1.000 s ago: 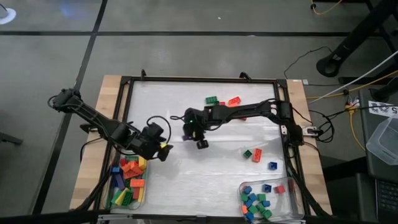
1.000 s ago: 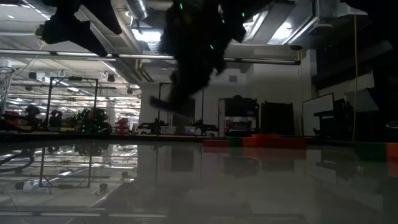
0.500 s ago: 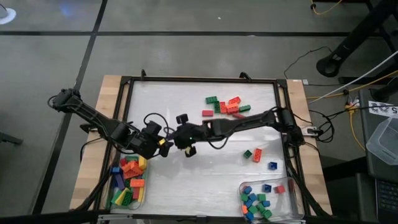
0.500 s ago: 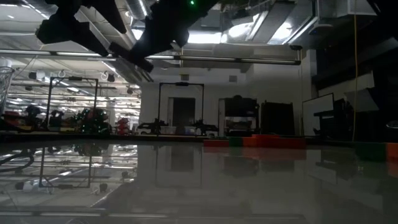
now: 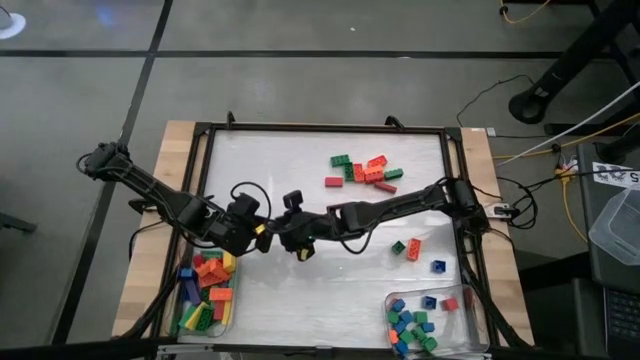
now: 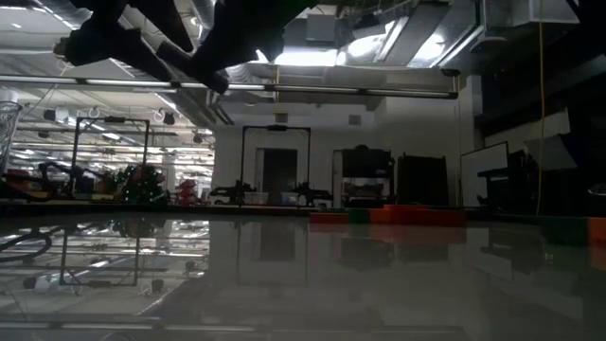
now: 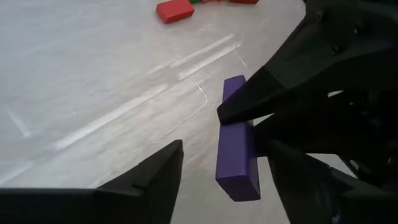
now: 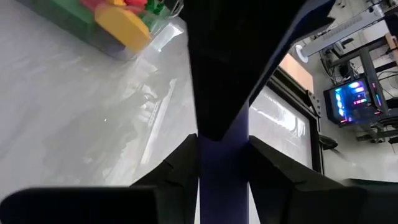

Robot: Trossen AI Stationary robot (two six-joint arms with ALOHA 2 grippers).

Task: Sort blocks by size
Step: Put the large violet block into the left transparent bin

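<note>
A long purple block (image 7: 237, 140) is grasped between the fingers of the right claw (image 5: 293, 238), which is reached far across the white tabletop (image 5: 300, 160) toward its left side. The left claw (image 7: 221, 165) is held just beside it, fingers spread apart on either side of the purple block's free end, without being closed on it. Both claws are seen raised above the surface. Below the left claw, a clear tray (image 5: 229, 318) is filled with long blocks. More blocks are scattered near the far edge (image 5: 362, 168), and small square ones are gathered in a second tray (image 5: 470, 322) at the near right corner.
</note>
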